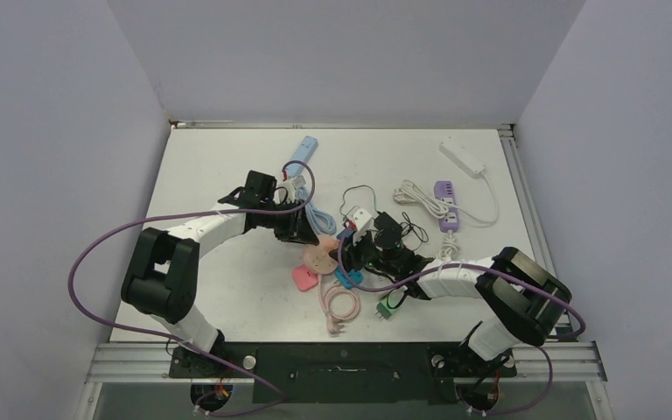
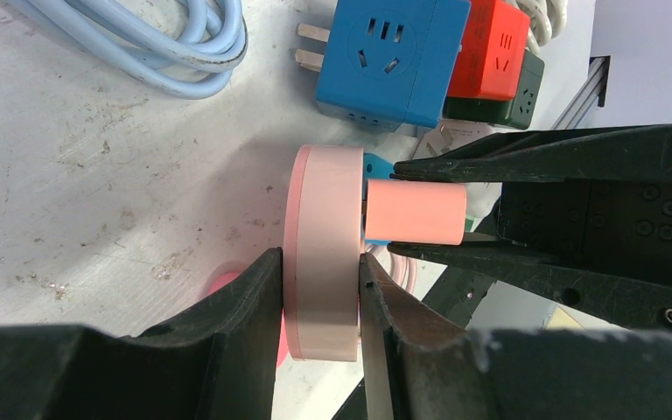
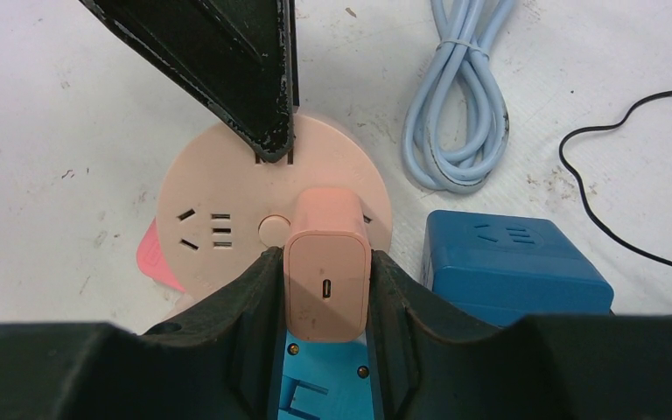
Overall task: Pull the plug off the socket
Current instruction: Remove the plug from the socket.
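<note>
Left wrist: left pincer [image 2: 319,284] clamped across the rim of the round pink socket [image 2: 322,201]. Pink plug [image 2: 416,212] sits in the socket's face, and the right pincer [image 2: 405,210] is closed on the plug's two sides. Blue cube adapter [image 2: 389,57] and pale blue cable [image 2: 171,48] lie beyond.

Right wrist: plug gripped between the right fingers, port facing the camera, base against the socket. One left finger is on the socket's far rim.

Top: both pincers meet near the middle of the surface [image 1: 219,166], with the socket between them.

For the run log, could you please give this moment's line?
left hand: shut on socket | right hand: shut on plug | plug not yet pulled out
</note>
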Controlling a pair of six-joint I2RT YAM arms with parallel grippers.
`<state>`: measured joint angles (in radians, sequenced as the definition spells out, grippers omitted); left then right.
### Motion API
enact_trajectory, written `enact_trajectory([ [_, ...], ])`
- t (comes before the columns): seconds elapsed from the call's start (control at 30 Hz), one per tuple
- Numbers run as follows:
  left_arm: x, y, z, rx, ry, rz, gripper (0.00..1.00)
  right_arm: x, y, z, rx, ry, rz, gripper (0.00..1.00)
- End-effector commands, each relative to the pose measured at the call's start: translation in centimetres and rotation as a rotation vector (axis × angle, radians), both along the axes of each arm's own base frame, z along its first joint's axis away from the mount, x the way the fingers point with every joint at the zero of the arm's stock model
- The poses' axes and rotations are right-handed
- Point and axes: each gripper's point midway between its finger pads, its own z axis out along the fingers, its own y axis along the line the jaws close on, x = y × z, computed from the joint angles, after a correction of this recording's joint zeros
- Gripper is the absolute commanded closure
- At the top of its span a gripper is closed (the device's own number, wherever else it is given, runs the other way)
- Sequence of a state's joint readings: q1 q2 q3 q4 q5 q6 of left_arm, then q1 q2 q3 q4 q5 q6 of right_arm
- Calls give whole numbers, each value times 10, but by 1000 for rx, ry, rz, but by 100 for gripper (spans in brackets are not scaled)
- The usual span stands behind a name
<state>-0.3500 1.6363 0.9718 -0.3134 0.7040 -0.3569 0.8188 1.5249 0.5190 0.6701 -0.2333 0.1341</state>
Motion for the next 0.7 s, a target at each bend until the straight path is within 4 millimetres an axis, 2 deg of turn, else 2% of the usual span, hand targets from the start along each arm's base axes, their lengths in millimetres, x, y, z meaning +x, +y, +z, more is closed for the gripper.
enact_trajectory([
  [0.0,24,14,8,36,-81,71,100,9,3,28,42,-73,-9,95],
  [0.37,25,12,14,15,-97,62,100,20,-13,34,208,24,12,95],
  [0.67,24,12,14,13,-98,62,100,22,-16,33,182,4,-17,95],
])
